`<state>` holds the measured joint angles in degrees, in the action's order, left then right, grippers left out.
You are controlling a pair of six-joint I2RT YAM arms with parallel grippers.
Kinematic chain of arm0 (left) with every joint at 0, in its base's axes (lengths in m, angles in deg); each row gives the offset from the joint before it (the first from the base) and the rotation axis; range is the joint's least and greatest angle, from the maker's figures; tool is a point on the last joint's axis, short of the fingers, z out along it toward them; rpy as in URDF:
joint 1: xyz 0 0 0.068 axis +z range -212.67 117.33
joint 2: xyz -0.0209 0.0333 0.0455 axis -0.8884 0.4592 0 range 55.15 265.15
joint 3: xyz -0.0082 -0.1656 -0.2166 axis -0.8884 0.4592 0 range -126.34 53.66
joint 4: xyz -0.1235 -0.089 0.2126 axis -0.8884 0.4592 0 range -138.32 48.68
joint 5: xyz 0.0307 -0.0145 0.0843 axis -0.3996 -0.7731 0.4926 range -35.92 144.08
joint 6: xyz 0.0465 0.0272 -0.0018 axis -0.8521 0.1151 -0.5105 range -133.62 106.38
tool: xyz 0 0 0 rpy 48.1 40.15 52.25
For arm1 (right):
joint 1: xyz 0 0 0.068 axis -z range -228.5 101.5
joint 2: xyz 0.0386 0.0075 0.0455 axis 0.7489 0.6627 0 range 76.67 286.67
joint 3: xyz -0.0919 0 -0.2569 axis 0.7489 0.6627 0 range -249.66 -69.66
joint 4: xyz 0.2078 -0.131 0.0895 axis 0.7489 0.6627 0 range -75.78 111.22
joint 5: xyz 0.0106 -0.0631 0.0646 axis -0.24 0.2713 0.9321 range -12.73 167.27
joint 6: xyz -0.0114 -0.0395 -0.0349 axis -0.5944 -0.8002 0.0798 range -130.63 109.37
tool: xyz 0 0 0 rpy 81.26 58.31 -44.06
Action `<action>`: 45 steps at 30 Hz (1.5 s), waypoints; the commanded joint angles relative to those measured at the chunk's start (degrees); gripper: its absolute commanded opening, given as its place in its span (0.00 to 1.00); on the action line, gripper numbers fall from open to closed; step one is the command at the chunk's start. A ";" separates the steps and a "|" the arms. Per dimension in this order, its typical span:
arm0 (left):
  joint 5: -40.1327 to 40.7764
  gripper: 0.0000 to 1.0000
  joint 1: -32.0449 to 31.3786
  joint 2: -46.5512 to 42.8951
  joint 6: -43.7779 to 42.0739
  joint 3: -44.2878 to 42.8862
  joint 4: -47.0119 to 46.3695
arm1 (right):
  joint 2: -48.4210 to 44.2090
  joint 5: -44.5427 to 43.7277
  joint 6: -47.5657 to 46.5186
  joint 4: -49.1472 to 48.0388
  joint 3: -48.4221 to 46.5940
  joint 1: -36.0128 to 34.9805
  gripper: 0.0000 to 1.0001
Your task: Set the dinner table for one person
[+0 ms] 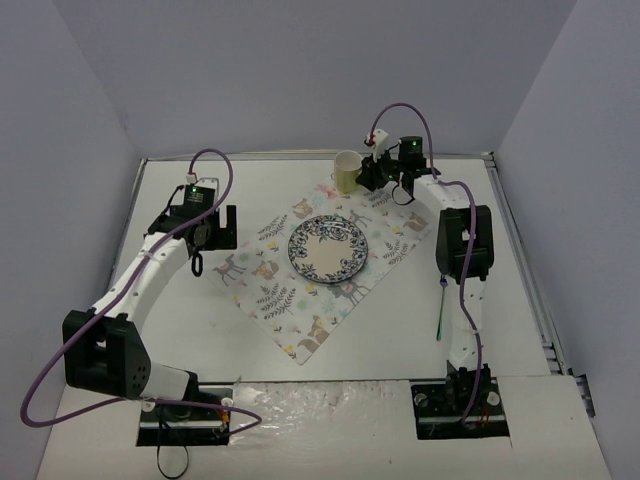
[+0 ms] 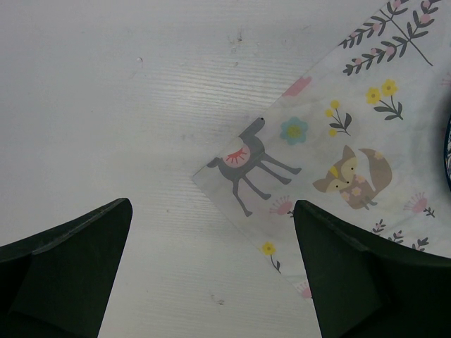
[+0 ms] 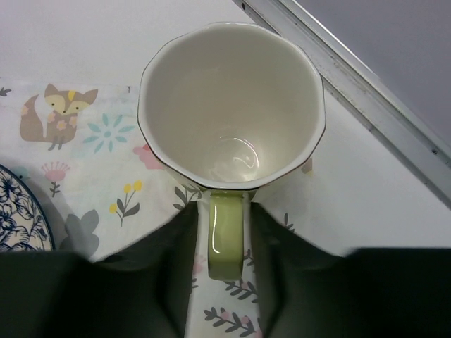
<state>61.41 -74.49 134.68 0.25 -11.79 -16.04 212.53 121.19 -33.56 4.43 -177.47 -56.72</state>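
The white dinner table (image 1: 520,300) carries a pastel animal-print placemat (image 1: 300,310), laid diagonally. A blue-patterned plate (image 1: 328,247) sits on the mat's middle. A pale green mug (image 1: 346,170) stands upright on the mat's far corner. In the right wrist view the mug (image 3: 232,105) is empty, and my right gripper (image 3: 224,210) has a jaw on each side of the handle with narrow gaps, so it is open. My left gripper (image 1: 212,232) is open and empty. It hovers over the bare table (image 2: 106,105) at the mat's left corner (image 2: 338,141), as the left wrist view (image 2: 211,205) shows.
A thin green-handled utensil (image 1: 440,310) lies on the table beside the right arm. A small dark loop hangs from the left gripper. A metal rail (image 3: 366,91) runs along the table's edge behind the mug. The plate's rim (image 3: 17,211) lies left of the right gripper.
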 commanded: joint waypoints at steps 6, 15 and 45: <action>-0.04 0.97 0.22 -0.26 -0.42 -1.87 -1.60 | -5.95 -0.67 -0.89 -5.14 0.02 0.76 0.78; -0.65 0.97 0.22 -1.14 -0.16 -2.31 -0.98 | -21.92 -21.47 7.63 -6.72 13.48 2.14 0.95; -2.94 0.97 1.65 -5.53 1.07 -2.42 -1.25 | -70.76 -50.27 52.29 17.99 75.23 4.03 0.95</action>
<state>58.92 -73.15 131.76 0.52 -11.82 -15.58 140.17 70.26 14.40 22.20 -103.61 -52.38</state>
